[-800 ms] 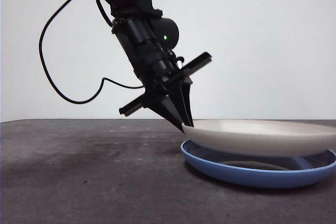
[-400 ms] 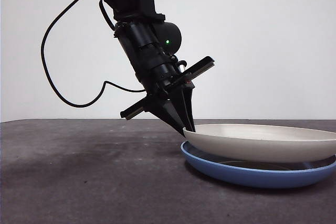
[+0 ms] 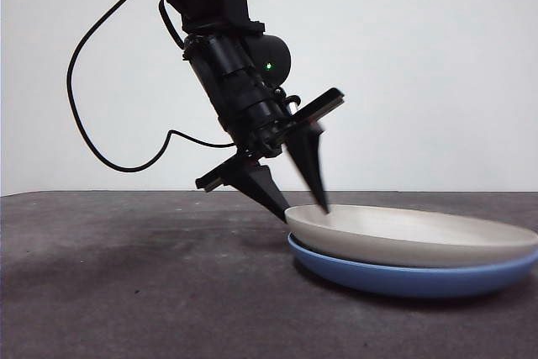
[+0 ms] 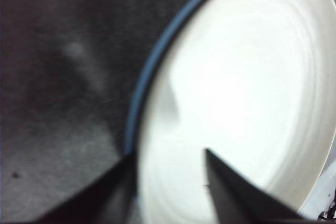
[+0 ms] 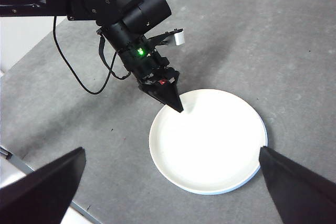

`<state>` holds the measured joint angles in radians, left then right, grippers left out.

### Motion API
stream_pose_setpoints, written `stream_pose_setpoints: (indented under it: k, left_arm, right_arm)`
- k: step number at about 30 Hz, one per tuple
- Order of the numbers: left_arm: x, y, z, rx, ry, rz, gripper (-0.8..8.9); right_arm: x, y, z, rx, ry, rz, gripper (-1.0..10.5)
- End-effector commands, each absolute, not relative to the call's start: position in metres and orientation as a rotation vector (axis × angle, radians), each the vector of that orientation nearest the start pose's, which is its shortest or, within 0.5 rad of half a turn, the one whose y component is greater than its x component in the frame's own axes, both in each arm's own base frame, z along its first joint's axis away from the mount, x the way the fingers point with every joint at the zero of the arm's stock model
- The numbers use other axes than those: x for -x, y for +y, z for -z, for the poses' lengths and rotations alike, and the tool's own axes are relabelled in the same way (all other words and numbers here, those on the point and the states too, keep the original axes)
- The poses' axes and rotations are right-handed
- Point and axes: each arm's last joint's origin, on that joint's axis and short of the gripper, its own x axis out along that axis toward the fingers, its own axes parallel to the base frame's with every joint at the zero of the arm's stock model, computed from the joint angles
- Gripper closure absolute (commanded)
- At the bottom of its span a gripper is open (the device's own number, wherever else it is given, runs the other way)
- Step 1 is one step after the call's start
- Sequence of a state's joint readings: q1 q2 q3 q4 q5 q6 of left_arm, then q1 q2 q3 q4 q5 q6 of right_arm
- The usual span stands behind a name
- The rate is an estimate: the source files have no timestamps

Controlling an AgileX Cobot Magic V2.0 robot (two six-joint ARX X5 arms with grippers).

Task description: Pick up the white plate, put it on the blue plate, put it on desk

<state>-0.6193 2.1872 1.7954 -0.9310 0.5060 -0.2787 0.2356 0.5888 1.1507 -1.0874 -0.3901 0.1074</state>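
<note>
The white plate (image 3: 412, 237) lies nested in the blue plate (image 3: 403, 279) on the desk (image 3: 126, 275), right of centre in the front view. My left gripper (image 3: 304, 210) slants down from the upper left and stands open at the white plate's near-left rim, one jaw outside the rim and the other over the inside. In the left wrist view the white plate (image 4: 247, 93) fills the middle and right of the frame, with the blue plate (image 4: 152, 72) showing as a thin arc beyond it. My right gripper (image 5: 172, 150) hangs open high above both plates (image 5: 210, 140), holding nothing.
A black cable (image 3: 92, 124) loops behind the left arm. The desk's edge (image 5: 31, 166) runs along one side in the right wrist view. Bare desk surface lies left of the plates.
The left gripper's jaws have spread apart and released the white plate's rim. The plate has dropped from its tilted, lifted position to sit flat in the blue plate.
</note>
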Motion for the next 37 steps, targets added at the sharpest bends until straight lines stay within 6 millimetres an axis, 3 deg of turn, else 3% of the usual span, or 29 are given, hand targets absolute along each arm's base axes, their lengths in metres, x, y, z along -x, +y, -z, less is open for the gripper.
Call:
stream_pose_setpoints:
  k: [1,5,11,20,23,33,37]
  left_arm:
    - [-0.357,-0.277,-0.190,0.113,1.485,0.767,4.12]
    - [-0.358,-0.277,-0.197,0.106,1.480,0.775,3.38]
    - [-0.362,-0.280,-0.220,0.088,1.433,0.808,3.34]
    - [-0.360,-0.272,-0.269,-0.072,1.385,0.744,3.33]
    - [-0.354,-0.266,-0.291,-0.097,1.374,0.760,2.85]
    - [-0.301,-0.228,-0.384,-0.149,1.191,0.846,2.40]
    - [-0.272,-0.205,-0.423,-0.166,1.077,0.829,1.65]
  right_arm:
    - [-0.052,0.024,-0.390,-0.130,0.536,-0.592,3.3]
    - [-0.052,0.024,-0.390,-0.130,0.536,-0.592,3.3]
    - [-0.052,0.024,-0.390,-0.130,0.536,-0.592,3.3]
    - [-0.052,0.024,-0.390,-0.130,0.536,-0.592,3.3]
    - [-0.052,0.024,-0.390,-0.130,0.536,-0.592,3.3]
    - [-0.052,0.024,-0.390,-0.130,0.536,-0.586,3.3]
    - [-0.053,0.024,-0.390,-0.127,0.529,-0.579,3.3]
